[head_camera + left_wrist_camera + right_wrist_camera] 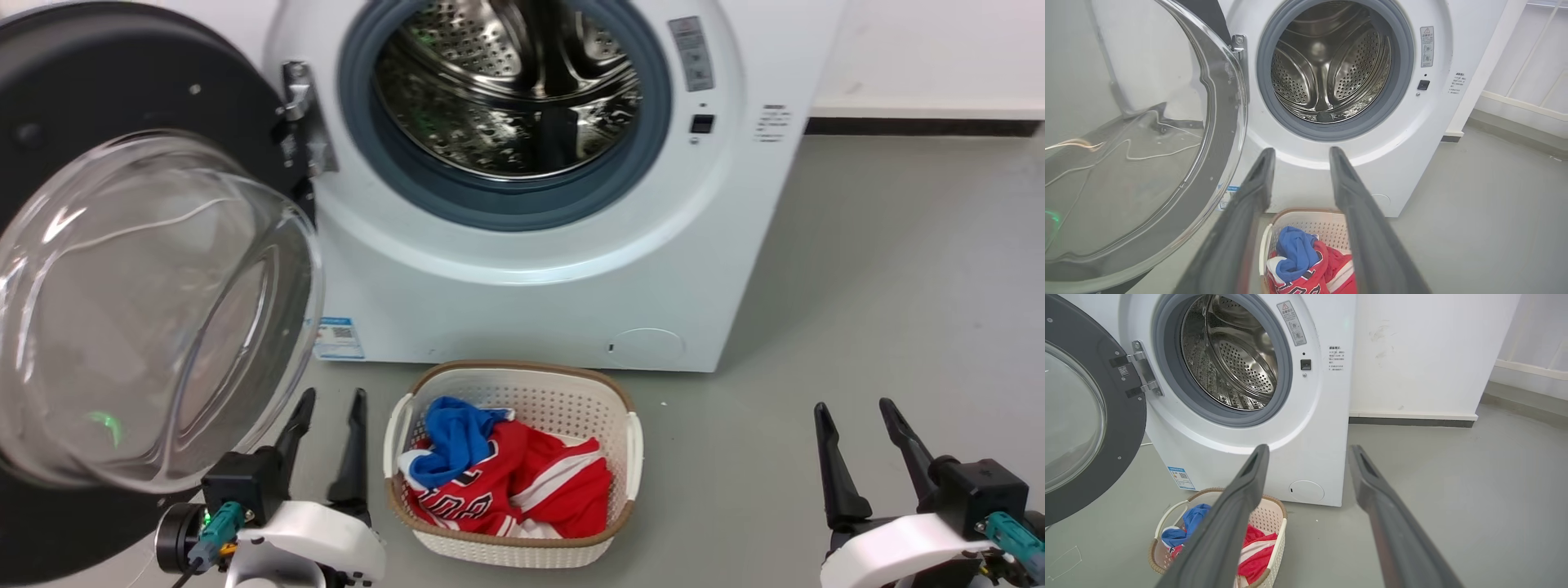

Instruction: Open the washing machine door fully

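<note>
The white washing machine (pixel 531 310) (pixel 1412 134) (pixel 1314 428) stands ahead with its steel drum exposed. Its round black door (pixel 114 90) (pixel 1220 179) (pixel 1122 428) hangs swung out wide to the left on a metal hinge, the clear glass bowl bulging toward me. My left gripper (pixel 331 404) (pixel 1300 155) is open, low at the left, just right of the door's lower rim and not touching it. My right gripper (pixel 855 415) (pixel 1308 451) is open at the lower right, over bare floor, holding nothing.
A white laundry basket with a brown rim (pixel 629 441) (pixel 1274 228) (pixel 1276 522) sits on the floor in front of the machine, holding red and blue clothes (pixel 506 482). Grey floor (pixel 898 286) stretches to the right; a white wall and baseboard (pixel 1412 414) stand behind.
</note>
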{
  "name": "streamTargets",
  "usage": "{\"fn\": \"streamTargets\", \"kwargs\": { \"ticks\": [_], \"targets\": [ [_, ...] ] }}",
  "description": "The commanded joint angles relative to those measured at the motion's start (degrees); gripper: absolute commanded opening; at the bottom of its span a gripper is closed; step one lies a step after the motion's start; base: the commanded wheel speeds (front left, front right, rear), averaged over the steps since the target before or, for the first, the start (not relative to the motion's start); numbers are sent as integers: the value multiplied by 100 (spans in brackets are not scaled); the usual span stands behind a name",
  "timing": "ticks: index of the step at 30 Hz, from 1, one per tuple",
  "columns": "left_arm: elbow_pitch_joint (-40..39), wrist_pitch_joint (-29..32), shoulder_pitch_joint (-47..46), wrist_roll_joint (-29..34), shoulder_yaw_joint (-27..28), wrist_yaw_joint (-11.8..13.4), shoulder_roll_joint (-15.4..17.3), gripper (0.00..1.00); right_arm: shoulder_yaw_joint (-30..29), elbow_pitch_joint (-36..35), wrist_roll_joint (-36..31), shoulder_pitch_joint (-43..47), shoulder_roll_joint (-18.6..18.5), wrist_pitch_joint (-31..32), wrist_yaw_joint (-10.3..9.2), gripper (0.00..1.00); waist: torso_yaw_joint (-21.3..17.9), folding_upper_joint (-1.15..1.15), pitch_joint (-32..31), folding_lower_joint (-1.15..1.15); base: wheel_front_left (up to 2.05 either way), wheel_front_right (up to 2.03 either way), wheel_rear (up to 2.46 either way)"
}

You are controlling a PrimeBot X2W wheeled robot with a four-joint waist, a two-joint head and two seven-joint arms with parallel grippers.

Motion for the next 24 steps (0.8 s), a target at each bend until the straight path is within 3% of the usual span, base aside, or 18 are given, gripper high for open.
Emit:
{"fn": "streamTargets", "kwargs": {
  "ticks": [1,10,24],
  "targets": [
    [48,-38,-20,28,-2,-8,4,100,24,29,-3,52,7,-18,-1,100,-180,0,-51,0,0,0,0],
    [314,-126,110,151,-33,49,-24,100,190,71,-51,13,7,4,-1,100,-454,0,-51,0,0,0,0],
    [437,-185,14,245,74,32,-118,100,334,218,-13,-126,7,-90,-1,100,-438,0,5,0,0,0,0]
  ]
}}
